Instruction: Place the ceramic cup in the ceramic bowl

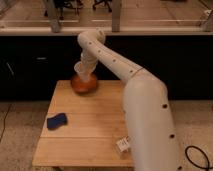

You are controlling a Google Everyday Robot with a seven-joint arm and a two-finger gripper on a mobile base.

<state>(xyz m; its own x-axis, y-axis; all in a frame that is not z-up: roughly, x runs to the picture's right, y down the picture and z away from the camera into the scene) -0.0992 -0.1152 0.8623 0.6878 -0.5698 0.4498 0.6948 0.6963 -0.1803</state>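
The orange-brown ceramic bowl (83,86) sits at the back edge of the wooden table (95,125), left of centre. The pale ceramic cup (80,69) is right above the bowl, its lower end at or just inside the bowl's rim. My gripper (86,71) is at the end of the white arm, directly at the cup and over the bowl. The arm's wrist hides most of the gripper. I cannot tell whether the cup hangs from the gripper or rests in the bowl.
A flat blue sponge-like object (57,121) lies near the table's left side. A small clear packet (123,144) lies near the front edge beside my arm (145,110). A dark cabinet wall stands behind the table. A black cable (199,155) lies on the floor at right.
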